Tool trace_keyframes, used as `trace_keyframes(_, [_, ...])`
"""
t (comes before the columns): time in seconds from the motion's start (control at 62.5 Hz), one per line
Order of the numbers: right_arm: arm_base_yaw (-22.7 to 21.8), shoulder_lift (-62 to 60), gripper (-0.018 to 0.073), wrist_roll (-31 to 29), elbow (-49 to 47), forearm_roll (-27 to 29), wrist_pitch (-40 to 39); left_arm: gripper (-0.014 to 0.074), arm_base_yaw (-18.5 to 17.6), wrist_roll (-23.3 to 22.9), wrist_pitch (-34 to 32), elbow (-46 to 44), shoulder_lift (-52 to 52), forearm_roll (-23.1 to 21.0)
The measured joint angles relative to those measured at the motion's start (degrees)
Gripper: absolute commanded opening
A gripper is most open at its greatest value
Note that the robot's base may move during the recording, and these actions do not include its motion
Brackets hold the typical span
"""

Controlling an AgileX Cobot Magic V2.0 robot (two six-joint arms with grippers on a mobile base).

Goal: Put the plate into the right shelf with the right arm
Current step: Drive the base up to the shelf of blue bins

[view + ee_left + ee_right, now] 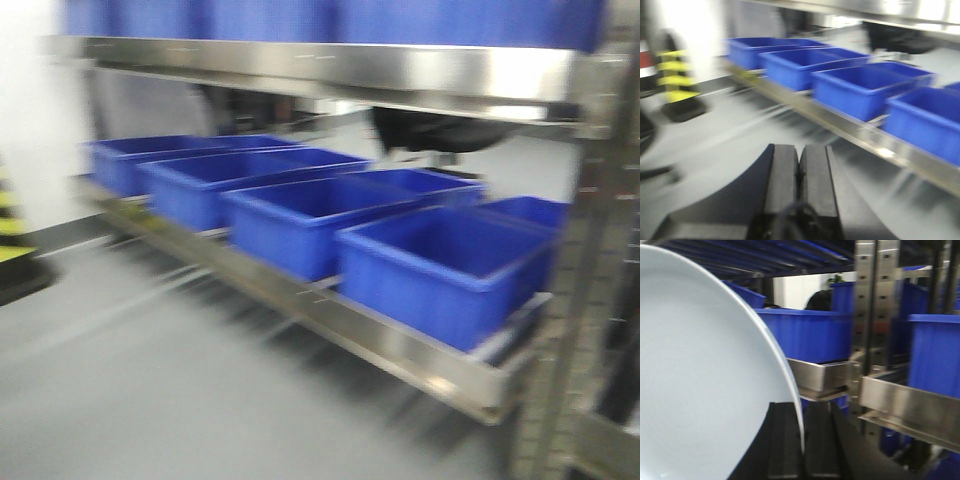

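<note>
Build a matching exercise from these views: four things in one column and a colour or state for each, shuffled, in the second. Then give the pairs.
Column 1
1. plate
2. bins
3. left gripper
4. striped post

Column 2
A. jaws shut together, holding nothing
B. yellow and black
C. pale, clamped at its rim by the right gripper
D. blue, in a row on the steel shelf

Pairs: 1-C, 2-D, 3-A, 4-B
</note>
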Motion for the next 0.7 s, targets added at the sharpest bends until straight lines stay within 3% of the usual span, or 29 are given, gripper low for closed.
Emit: trace_keyframes(0.704, [0.00, 0.00, 0.0054, 0.00, 0.00, 0.00, 0.00, -0.0047, 0.00, 0.00, 0.00, 0.00, 0.00, 0.00])
